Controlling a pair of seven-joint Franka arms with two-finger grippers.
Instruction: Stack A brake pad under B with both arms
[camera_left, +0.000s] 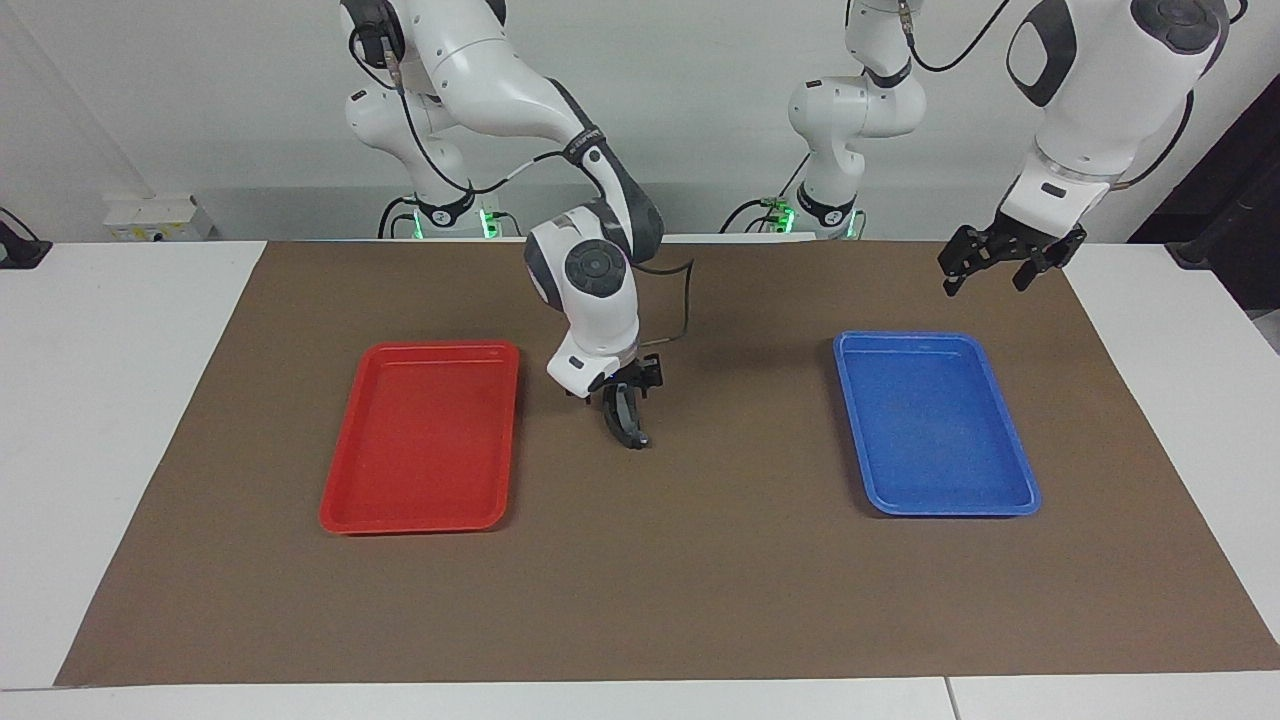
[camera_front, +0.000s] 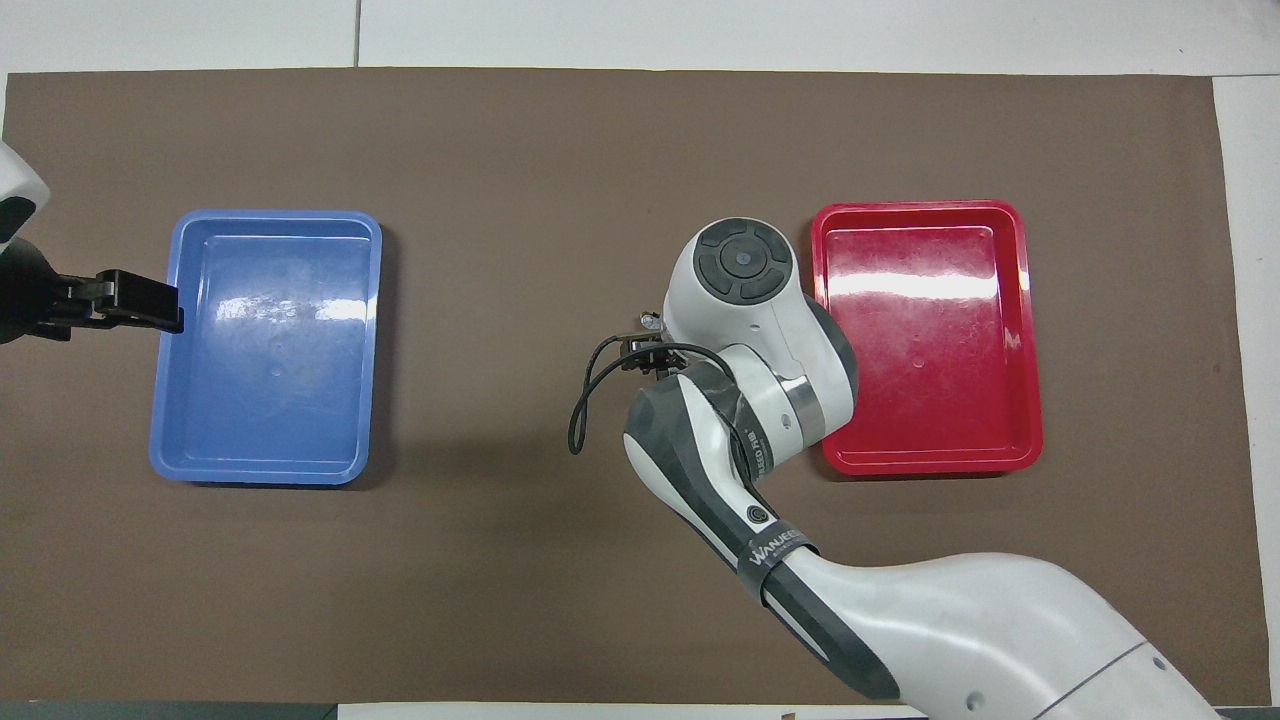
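Note:
A long, black, curved pad, B (camera_left: 627, 418), shows in the facing view on the brown mat beside the red tray (camera_left: 425, 515). My right gripper (camera_left: 622, 385) is down at the end of B that is nearer to the robots. In the overhead view the right arm's wrist (camera_front: 745, 275) covers the pad and the gripper. The short grey A pad does not show in either view. My left gripper (camera_left: 1003, 262) is open and empty, raised over the mat at the blue tray's (camera_left: 1015, 500) edge toward the left arm's end of the table. It also shows in the overhead view (camera_front: 140, 300).
The red tray (camera_front: 1020, 330) and the blue tray (camera_front: 170, 400) both hold nothing. A brown mat (camera_left: 700, 580) covers the white table. The right arm's black cable (camera_front: 585, 400) loops over the mat beside its wrist.

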